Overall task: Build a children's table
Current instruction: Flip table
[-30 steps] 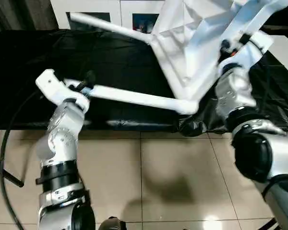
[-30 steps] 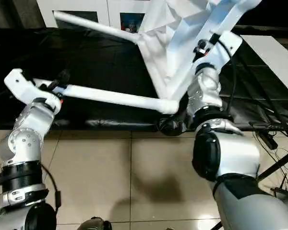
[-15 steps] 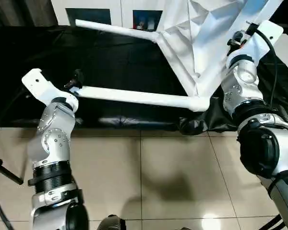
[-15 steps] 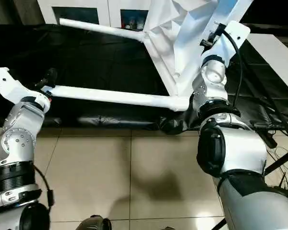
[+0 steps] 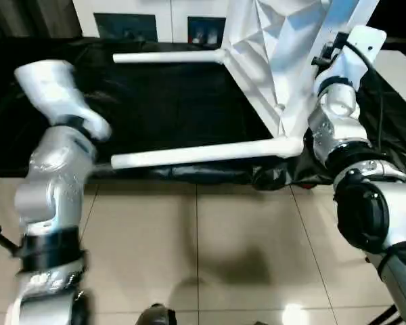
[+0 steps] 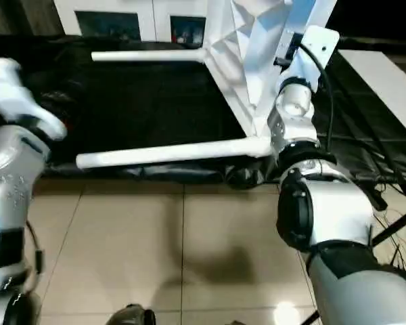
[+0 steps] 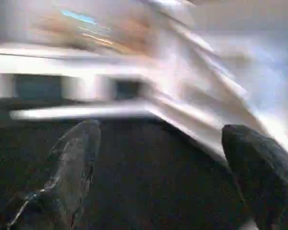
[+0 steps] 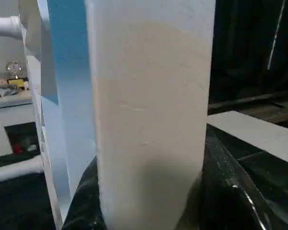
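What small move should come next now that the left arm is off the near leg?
Probably keep the right gripper clamped on the table top edge it holds, and lower the tilted table top until the near leg is steady. The left gripper hangs open, its fingers holding nothing.
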